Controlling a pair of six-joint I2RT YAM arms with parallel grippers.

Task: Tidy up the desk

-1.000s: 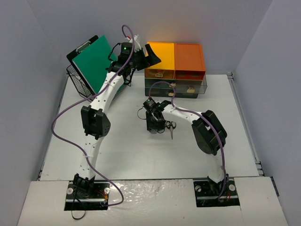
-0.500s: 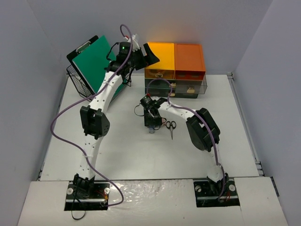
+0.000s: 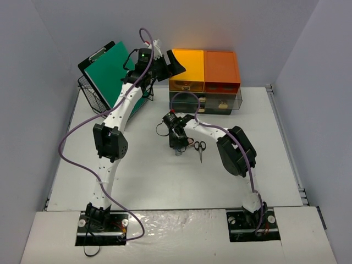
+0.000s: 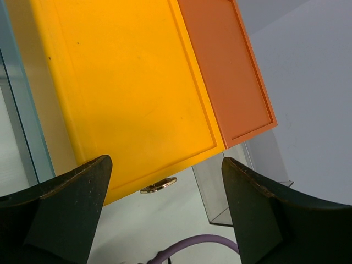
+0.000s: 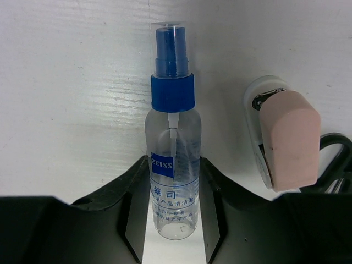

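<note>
Tidying starts from the large flat white matte table (image 3: 154,181), which spreads between pale grey-blue walls and carries everything else. Along its far edge stands the storage: a translucent yellow plastic drawer box (image 3: 187,69) beside an orange one (image 3: 222,67), both on a dark clear-fronted drawer unit (image 3: 220,103). At the far left corner a green clipboard (image 3: 110,74) leans in a black wire basket (image 3: 88,93).

My left hand (image 3: 171,61) hangs high over the yellow box, fingers spread wide with nothing between them. My right hand (image 3: 177,144) is down near the middle of the table. Its fingers (image 5: 135,198) touch both sides of a small clear plastic spray bottle with a blue cap (image 5: 172,159), which lies flat on the table. I judge this hand closed on the bottle.

Just beside the bottle, toward the right edge, lie black-handled scissors (image 3: 199,148) and a small white-and-pink plastic item (image 5: 286,137) that I cannot identify.

The step in hand, as I read it, is picking up the bottle. The next move calls for a straight lift, so the round body does not roll out of my grip or knock the pink item. After that comes a carry toward the drawers at the far edge. A clear drawer already stands open, and my free left hand seems placed for opening another.
</note>
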